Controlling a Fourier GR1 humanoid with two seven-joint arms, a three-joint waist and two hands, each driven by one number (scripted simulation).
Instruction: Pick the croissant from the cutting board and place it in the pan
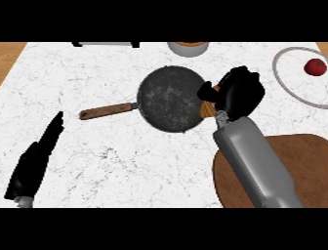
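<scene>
I have the right robot hand (pixel 240 92) clenched round the croissant (pixel 207 107), clear of the cutting board (pixel 315 163) and at the right rim of the pan (pixel 163 95), so the carry looks nearly done and next I'd nudge it left over the pan and release, while the left robot hand (pixel 33 161) rests open.

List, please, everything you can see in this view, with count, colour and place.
counter: one, white marble, fills the view
pan: one, dark with brown handle, middle
croissant: one, golden brown, at the pan's right rim, mostly hidden
cutting board: one, brown, lower right
plate: one, white, upper right
red fruit: one, on the plate
cup: one, grey, top edge
left hand: black, lower left, fingers straight
right hand: black, fingers curled round the croissant
</scene>
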